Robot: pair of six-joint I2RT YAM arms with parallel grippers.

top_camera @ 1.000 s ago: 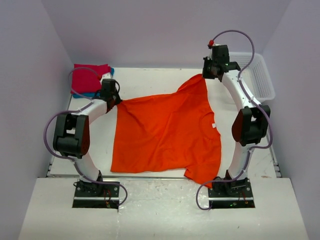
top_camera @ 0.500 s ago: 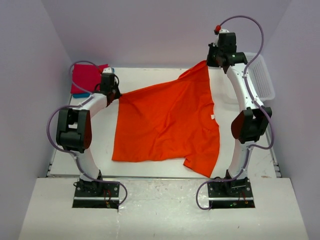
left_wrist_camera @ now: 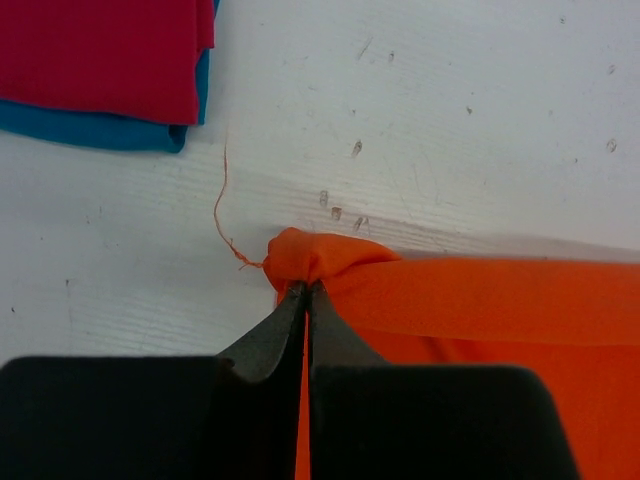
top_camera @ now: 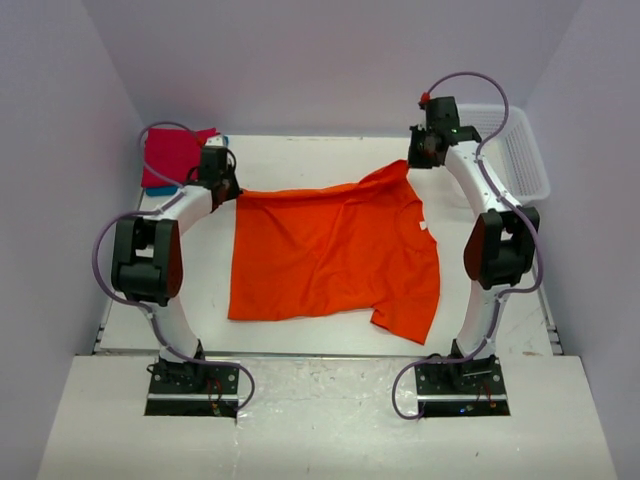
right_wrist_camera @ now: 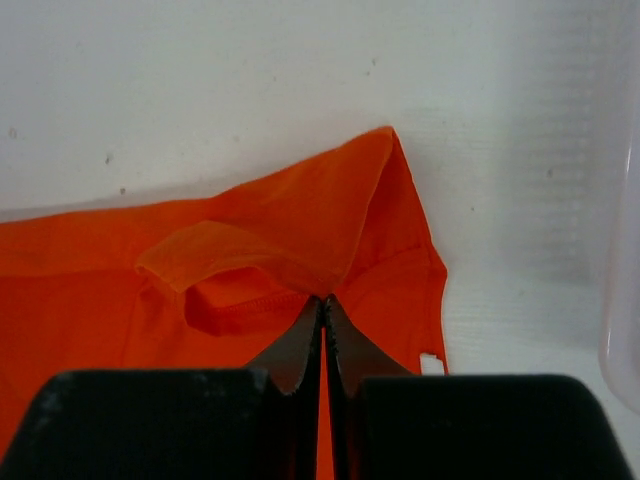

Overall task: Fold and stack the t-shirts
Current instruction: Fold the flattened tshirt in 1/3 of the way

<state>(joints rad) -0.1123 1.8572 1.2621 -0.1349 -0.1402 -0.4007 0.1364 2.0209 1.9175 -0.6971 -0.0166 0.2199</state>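
Where the bright orange cloth t-shirt (top_camera: 330, 250) lies, you see it spread across the middle of the white tabletop (top_camera: 300, 160), between the two arms, mostly flat with shallow wrinkles. Its far edge runs nearly straight from one tool to the other. Its near right corner is rumpled close to the tabletop's near edge.

The left tool (left_wrist_camera: 305, 290) is pressed together on a bunched far-left corner of the orange cloth. A loose orange thread (left_wrist_camera: 228, 215) trails from that bunch. The right tool (right_wrist_camera: 322, 300) pinches the far-right part of the same shirt, beside a doubled hem and a small white label (right_wrist_camera: 432, 362).

At the far-left corner, the crimson red folded t-shirt (top_camera: 172, 155) rests on the blue t-shirt (left_wrist_camera: 90, 128), of which only a thin margin shows. The white plastic mesh basket (top_camera: 525, 150) stands far right, partly hidden by the right arm. You cannot tell how much fabric each tool holds.
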